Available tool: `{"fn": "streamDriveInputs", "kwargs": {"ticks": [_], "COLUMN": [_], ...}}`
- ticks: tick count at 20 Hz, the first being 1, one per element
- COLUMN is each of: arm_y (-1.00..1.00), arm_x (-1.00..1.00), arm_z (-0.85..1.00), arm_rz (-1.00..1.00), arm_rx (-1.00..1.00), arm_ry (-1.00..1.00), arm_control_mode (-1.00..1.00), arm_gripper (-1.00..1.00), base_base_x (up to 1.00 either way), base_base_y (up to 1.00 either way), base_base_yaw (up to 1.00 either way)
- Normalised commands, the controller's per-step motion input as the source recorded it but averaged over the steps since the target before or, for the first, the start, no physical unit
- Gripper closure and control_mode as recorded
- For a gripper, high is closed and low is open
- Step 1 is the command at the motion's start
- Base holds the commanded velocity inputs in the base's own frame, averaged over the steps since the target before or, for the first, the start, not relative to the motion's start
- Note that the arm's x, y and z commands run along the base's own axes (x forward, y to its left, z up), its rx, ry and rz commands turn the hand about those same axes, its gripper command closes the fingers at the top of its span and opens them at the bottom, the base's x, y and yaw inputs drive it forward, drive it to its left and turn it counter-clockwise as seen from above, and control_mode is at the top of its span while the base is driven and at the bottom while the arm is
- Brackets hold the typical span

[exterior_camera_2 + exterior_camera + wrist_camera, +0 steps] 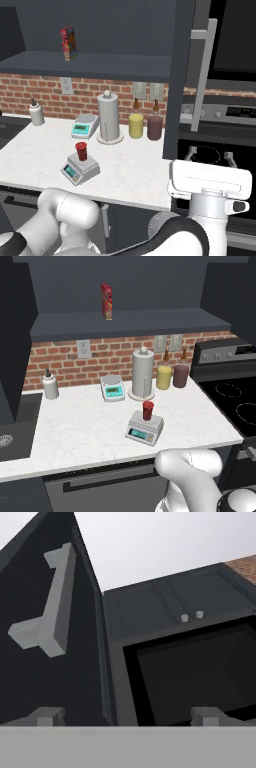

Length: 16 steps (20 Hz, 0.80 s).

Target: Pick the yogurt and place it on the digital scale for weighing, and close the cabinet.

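Observation:
The yogurt (148,410) (81,150), a small dark-red cup, stands upright on the platform of the grey digital scale (144,429) (80,169) on the counter. The dark cabinet (125,323) stands open, and its right door (180,75) (50,652) swings out over the counter's end with a silver bar handle (202,70) (50,607). My gripper (210,157) (127,717) is open and holds nothing. It sits low beside that door's bottom edge, pointing up at the door's handle side, well right of the yogurt.
A tall red box (106,301) stands on the cabinet shelf. On the counter are a white round-platter scale (113,387), a paper towel roll (142,374), two jars (172,376) and a white bottle (50,387). The sink (15,426) lies left, the stove (235,401) right.

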Motion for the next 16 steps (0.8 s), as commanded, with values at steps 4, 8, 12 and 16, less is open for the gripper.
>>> {"fn": "streamDriveInputs", "kwargs": {"ticks": [4, 8, 12, 16], "arm_y": [0.00, 0.00, 0.01, 0.25], "arm_x": [0.00, 0.00, 0.00, 0.08], "arm_z": [0.40, 0.30, 0.26, 0.30], "arm_rz": [0.00, 0.00, 0.00, 0.00], "arm_rx": [0.00, 0.00, -0.04, -0.11], "arm_ry": [0.34, 0.38, 0.39, 0.30], "arm_control_mode": [-1.00, -1.00, -1.00, -1.00], "arm_gripper": [-1.00, -1.00, -1.00, -1.00], "base_base_x": [0.00, 0.00, 0.00, 0.00], "base_base_y": [0.00, 0.00, 0.00, 0.00], "base_base_yaw": [0.00, 0.00, 0.00, 0.00]}}
